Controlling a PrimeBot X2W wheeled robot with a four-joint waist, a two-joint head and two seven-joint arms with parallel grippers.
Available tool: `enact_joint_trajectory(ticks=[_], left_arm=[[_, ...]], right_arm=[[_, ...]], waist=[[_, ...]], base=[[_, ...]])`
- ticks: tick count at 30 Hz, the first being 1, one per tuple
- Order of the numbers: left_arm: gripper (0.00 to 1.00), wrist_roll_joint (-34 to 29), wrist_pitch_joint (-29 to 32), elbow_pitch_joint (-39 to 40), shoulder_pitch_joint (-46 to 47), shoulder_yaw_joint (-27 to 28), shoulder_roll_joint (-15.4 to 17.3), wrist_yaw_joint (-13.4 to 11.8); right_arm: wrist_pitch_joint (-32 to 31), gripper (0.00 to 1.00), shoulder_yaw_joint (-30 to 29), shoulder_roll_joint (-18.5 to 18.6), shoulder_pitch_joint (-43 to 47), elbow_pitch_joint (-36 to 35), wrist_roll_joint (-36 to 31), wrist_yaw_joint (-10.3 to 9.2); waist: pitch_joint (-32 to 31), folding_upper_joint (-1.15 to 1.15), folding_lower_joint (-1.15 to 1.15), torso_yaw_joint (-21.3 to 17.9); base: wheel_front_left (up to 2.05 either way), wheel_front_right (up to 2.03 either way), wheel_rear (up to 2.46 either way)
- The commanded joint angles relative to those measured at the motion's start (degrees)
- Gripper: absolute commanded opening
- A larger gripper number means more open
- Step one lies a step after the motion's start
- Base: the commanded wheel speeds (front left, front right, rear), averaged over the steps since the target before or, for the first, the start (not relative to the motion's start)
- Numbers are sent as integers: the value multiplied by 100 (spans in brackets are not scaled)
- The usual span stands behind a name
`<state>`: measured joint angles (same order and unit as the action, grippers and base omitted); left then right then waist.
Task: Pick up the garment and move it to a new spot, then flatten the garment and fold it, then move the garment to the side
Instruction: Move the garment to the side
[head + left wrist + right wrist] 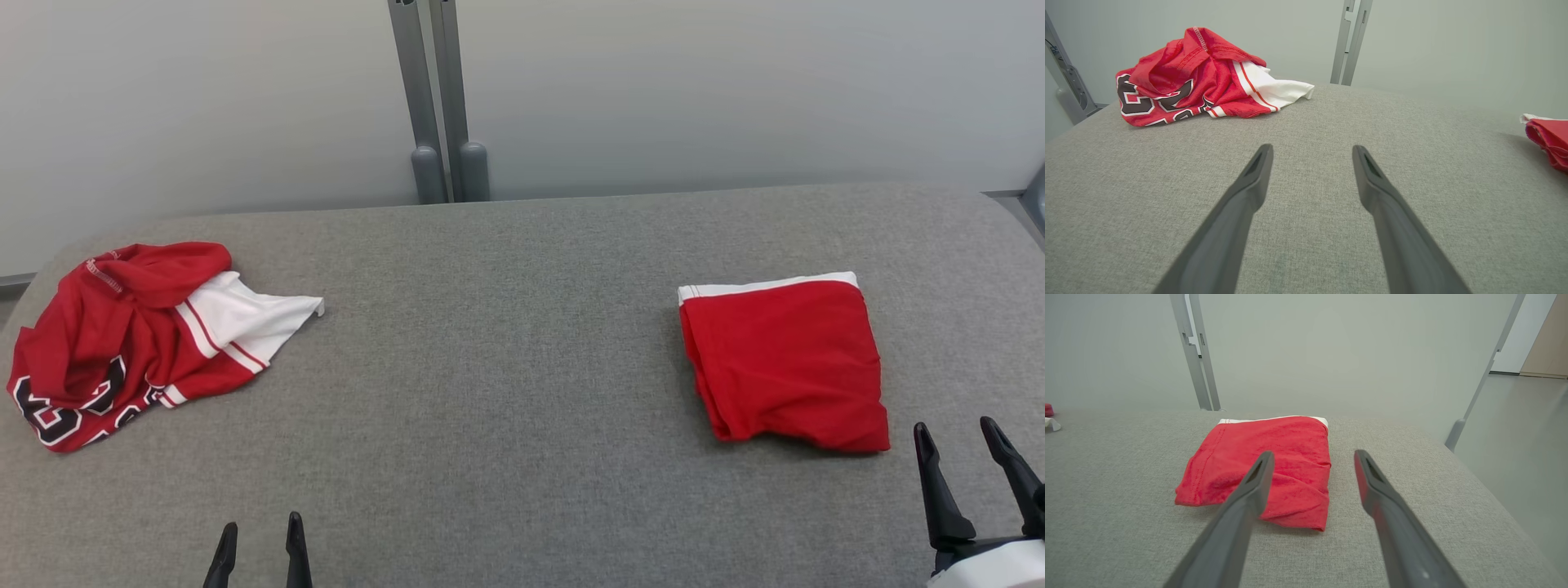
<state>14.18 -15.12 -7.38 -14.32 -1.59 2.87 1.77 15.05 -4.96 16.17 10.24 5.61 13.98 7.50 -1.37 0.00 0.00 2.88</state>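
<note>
At the frame's left you have a crumpled jersey [122, 343], and at top centre two grey posts [437, 98] behind the grey table [506, 367]. Your folded garment [784, 363] lies right of centre, red, slightly rumpled, with a white band along its far edge. The left gripper [262, 523] at the bottom and the right gripper [954, 425] just beside the garment's near corner both stand spread, holding nothing. The jersey's black numerals are too bunched to read.

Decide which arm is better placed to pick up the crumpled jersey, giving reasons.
Left. The left gripper is open, empty, and on the same side of the table as the jersey. The right gripper, also open, sits beside the folded garment, far across.
</note>
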Motion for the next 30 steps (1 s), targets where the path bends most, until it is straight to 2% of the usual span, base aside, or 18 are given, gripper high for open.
enact_joint_trajectory(ticks=[1,5,7,12,15,17,23,28,29,30], left_arm=[[100,14,-3,16,-36,25,7,12],[100,20,-2,60,-48,41,7,-4],[100,15,-2,69,-40,47,7,-13],[100,-69,-3,56,170,-87,7,71],[100,-77,-2,61,360,-213,8,98],[100,-40,-3,35,452,-283,8,73],[100,41,-3,-12,623,-387,6,9],[100,35,-3,17,723,-417,7,-28],[100,32,-3,29,729,-406,7,-33],[100,31,-3,50,736,-385,7,-38]], right_arm=[[17,100,-1,28,-54,14,5,-2],[17,100,-60,-96,-211,126,335,-2],[-32,100,90,14,-406,402,613,-2],[-1380,100,335,483,-1330,1195,1039,-2],[-2092,100,273,602,-1963,1655,985,-1],[-2354,100,300,596,-2276,1931,910,-1],[-2634,100,202,492,-2891,2877,651,-1],[-2547,100,22,281,-3282,3520,648,0],[-2558,45,0,236,-3339,3600,742,0],[-2542,0,3,241,-3421,3652,807,0]], waist=[[-13,0,0,25],[-1,0,0,36],[36,0,0,31],[303,0,0,125],[595,0,0,303],[731,0,0,428],[961,0,0,729],[1124,0,0,852],[1147,0,0,846],[1183,0,0,822]], base=[[0,0,0],[0,0,0],[0,0,0],[0,0,0],[0,0,0],[0,0,0],[0,0,0],[0,0,0],[0,0,0],[0,0,0]])
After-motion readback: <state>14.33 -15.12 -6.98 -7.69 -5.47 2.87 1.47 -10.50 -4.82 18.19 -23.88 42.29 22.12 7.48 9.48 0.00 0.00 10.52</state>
